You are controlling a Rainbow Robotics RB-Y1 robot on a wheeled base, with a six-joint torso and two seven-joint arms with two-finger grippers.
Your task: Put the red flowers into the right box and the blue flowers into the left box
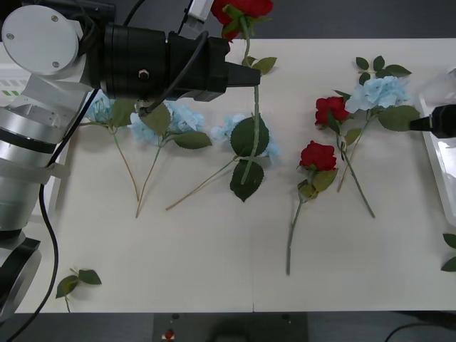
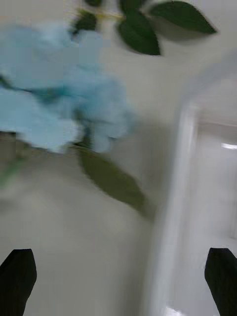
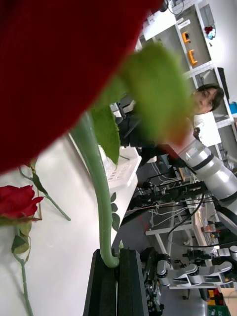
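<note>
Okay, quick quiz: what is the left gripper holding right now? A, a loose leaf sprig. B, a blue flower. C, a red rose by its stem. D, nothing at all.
C: the left gripper is shut on the thin green stem of a red rose, which hangs above the table with its bloom up near the far edge.

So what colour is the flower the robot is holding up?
Red. The left gripper holds a red rose by its green stem, clearest in the front view.
</note>
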